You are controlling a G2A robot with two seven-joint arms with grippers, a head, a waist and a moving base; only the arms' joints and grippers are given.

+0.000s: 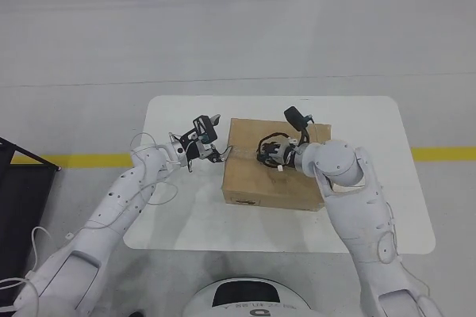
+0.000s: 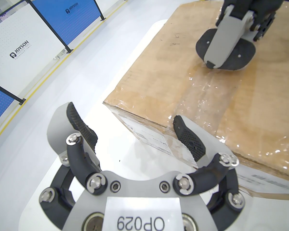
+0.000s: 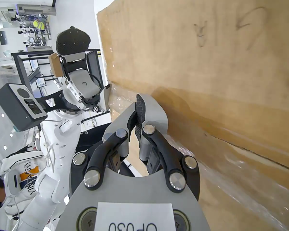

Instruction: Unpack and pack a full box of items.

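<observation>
A closed cardboard box (image 1: pixel 274 170) stands in the middle of the white table (image 1: pixel 381 158). Clear tape (image 2: pixel 207 92) runs along its top seam. My left gripper (image 2: pixel 134 131) is open beside the box's left end, at the height of the top edge, with one finger close to the taped corner. In the right wrist view the left gripper (image 3: pixel 91 68) stands open just off that same edge. My right gripper (image 3: pixel 137 116) is shut with its pads together and nothing visible between them. Its tip rests on the taped seam on the box top (image 2: pixel 213 64), also seen from above (image 1: pixel 263 152).
Bare table surface lies in front of the box and to its right (image 1: pixel 373 214). A black frame (image 1: pixel 8 182) stands on the floor off the table's left side. Blue and white barrier panels (image 2: pixel 62 13) line the room behind.
</observation>
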